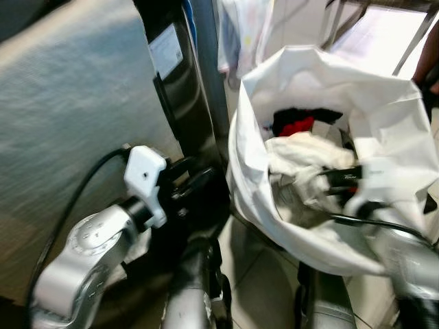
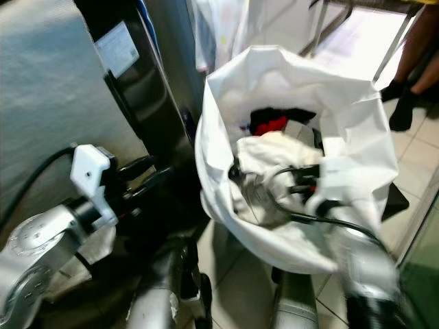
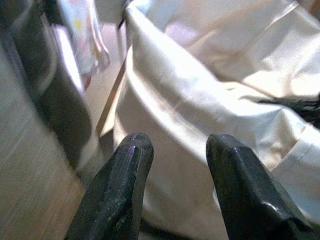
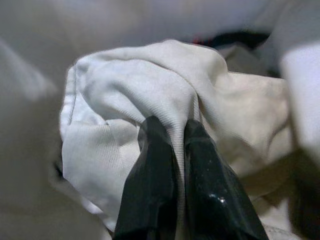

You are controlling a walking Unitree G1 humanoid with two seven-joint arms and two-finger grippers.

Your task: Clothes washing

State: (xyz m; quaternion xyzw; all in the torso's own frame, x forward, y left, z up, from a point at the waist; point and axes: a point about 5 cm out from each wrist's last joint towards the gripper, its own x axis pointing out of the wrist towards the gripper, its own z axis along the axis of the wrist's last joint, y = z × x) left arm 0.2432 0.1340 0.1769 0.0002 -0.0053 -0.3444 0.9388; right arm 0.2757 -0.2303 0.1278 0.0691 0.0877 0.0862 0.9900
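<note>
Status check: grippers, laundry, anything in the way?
Right gripper shut on white garment inside white laundry bag. Left gripper open, outside the bag, holding nothing. Red and black clothes deeper in. A person's feet beyond the bag.

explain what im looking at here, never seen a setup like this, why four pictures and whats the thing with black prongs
This is a humanoid robot doing laundry. The two wide pictures come from a stereo camera on its head, looking down at its own silver arms. The two close pictures come from cameras on each wrist, looking along the two black fingers of each end effector.

On the tiled floor stands a white laundry bag holding clothes: a cream garment on top, red and black items behind it. The right end effector is inside the bag, its fingers pinched shut on a fold of that cream garment. The left end effector is open beside the bag, holding nothing. A person's legs are nearby.
</note>
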